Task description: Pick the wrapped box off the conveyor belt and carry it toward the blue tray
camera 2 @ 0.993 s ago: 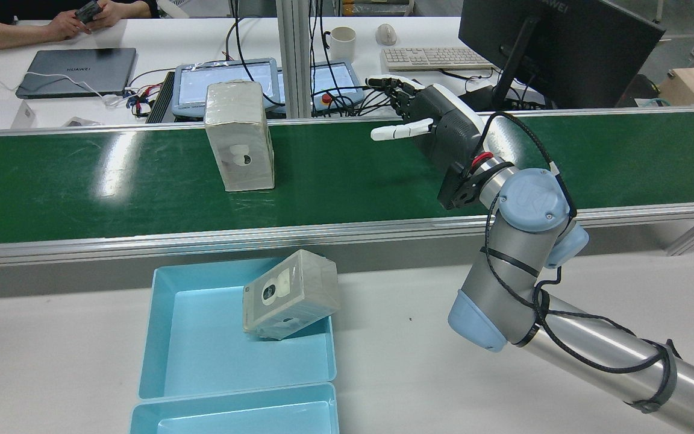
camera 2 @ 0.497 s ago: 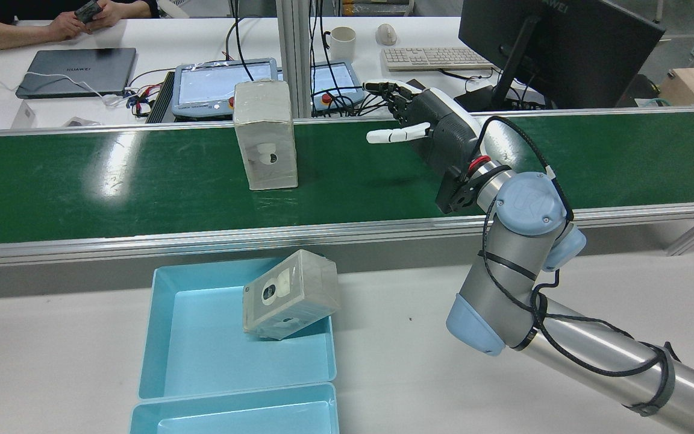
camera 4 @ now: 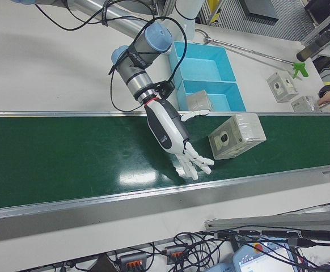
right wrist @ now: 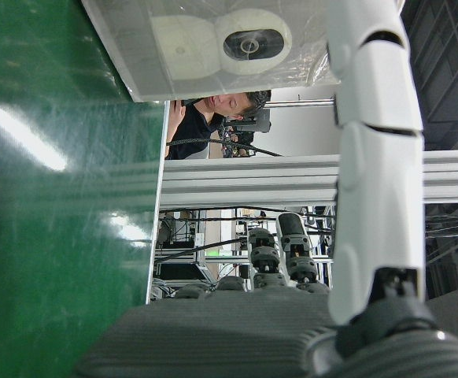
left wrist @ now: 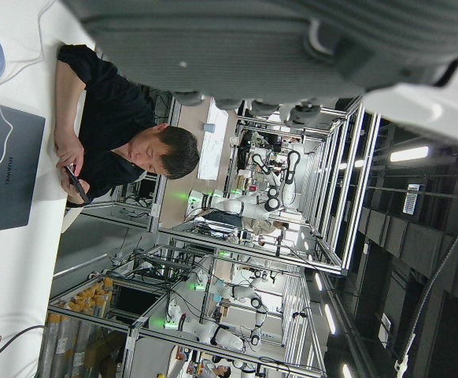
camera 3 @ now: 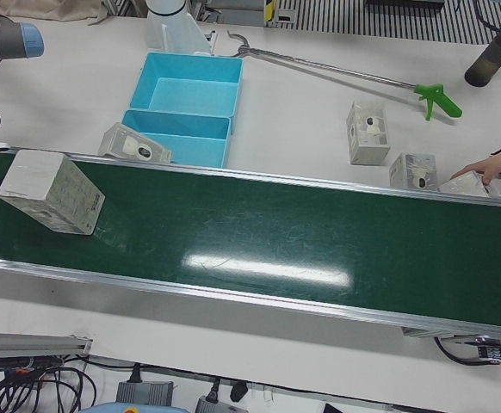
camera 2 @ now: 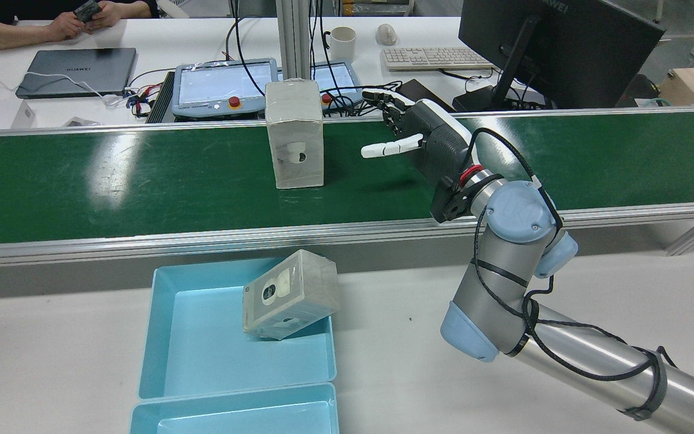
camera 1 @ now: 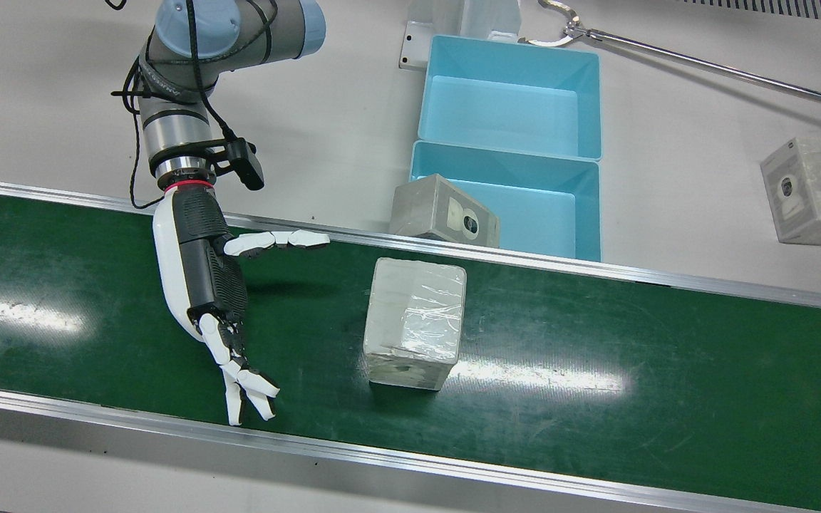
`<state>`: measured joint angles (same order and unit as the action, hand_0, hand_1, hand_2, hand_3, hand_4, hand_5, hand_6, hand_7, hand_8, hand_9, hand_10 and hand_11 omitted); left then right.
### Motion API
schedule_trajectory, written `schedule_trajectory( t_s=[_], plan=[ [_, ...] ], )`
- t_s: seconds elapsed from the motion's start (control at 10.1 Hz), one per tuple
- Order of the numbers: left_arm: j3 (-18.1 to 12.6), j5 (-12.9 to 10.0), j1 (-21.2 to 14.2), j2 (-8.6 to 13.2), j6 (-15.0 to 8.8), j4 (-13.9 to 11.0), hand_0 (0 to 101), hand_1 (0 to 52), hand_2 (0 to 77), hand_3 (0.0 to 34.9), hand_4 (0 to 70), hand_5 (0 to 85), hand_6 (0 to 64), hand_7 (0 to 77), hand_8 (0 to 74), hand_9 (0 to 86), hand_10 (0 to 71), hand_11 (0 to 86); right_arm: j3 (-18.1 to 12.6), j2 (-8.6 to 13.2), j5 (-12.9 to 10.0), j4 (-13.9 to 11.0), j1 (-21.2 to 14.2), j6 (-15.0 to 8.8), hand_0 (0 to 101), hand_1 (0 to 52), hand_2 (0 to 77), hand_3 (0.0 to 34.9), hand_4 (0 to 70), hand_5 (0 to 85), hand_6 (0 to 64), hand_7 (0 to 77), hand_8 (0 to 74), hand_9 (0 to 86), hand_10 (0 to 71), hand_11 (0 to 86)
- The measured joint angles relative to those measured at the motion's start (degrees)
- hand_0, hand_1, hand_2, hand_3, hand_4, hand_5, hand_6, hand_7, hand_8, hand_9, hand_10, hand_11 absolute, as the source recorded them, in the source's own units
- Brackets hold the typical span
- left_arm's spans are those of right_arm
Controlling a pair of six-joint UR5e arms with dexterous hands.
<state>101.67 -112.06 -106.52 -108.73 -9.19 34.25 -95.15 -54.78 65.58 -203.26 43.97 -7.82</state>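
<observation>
The wrapped box (camera 1: 416, 320) stands upright on the green conveyor belt (camera 1: 596, 399), free of any hand. In the rear view the box (camera 2: 294, 135) is just left of my right hand (camera 2: 425, 141), a short gap between them. The right hand (camera 1: 204, 278) hovers over the belt, open, fingers spread and thumb pointing at the box. Its own camera sees the box (right wrist: 213, 47) past the thumb (right wrist: 374, 157). The blue tray (camera 2: 202, 349) lies on the table beside the belt. My left hand (left wrist: 237, 47) shows only as a palm edge with nothing in front of it.
A second wrapped box (camera 2: 290, 294) leans on the tray's rim by the belt. More boxes (camera 3: 367, 133) and a grabber tool (camera 3: 345, 73) lie on the table, where a person's hand (camera 3: 491, 163) rests. Beyond the belt are pendants (camera 2: 214, 84) and a monitor (camera 2: 552, 48).
The box has travelled along the belt to the right in the rear view, closing on the right hand. The right hand has shifted a little left and lower, staying open.
</observation>
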Motion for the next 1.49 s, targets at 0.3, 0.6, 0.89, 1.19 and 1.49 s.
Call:
schedule_trajectory(
  t_s=[0.3,0.6,0.89,1.19,1.49],
  plan=[
    [0.0,0.0,0.0,0.0,0.0,0.0,0,0.0,1.1,0.0,0.0,1.1,0.5,0.5,0.5,0.5,0.5,0.5,0.1,0.0,0.1,0.8,-0.1,-0.1,49,16.9,12.0,0.0,6.5,22.4,3.8,3.8,0.0,2.2,0.0,0.5],
    [0.0,0.0,0.0,0.0,0.0,0.0,0,0.0,1.1,0.0,0.0,1.1,0.5,0.5,0.5,0.0,0.5,0.5,0.3,0.1,0.1,1.0,-0.1,-0.1,49,16.9,12.5,0.0,7.6,22.4,3.8,5.5,1.1,4.4,0.0,0.5],
    [0.0,0.0,0.0,0.0,0.0,0.0,0,0.0,0.5,0.0,0.0,1.1,0.5,0.5,0.5,0.0,0.5,0.5,0.7,0.1,0.1,1.0,-0.2,-0.1,49,16.9,12.5,0.0,7.6,22.4,4.4,5.5,1.1,3.8,0.0,0.5],
    [0.0,0.0,0.0,0.0,0.0,0.0,0,0.0,1.1,0.0,0.0,1.1,0.5,0.5,0.5,0.0,0.5,0.5,1.8,0.7,0.1,1.2,-0.3,0.0,49,16.9,14.7,0.0,8.2,22.4,4.4,5.5,1.1,3.8,0.0,0.5],
    [0.0,0.0,0.0,0.0,0.0,0.0,0,0.0,0.5,0.0,0.0,1.1,0.5,0.5,0.5,0.0,0.5,0.5,2.3,0.8,0.1,1.2,-0.3,-0.1,49,16.9,14.7,0.0,8.7,22.4,4.4,5.5,1.1,3.8,0.0,0.5]
  ],
)
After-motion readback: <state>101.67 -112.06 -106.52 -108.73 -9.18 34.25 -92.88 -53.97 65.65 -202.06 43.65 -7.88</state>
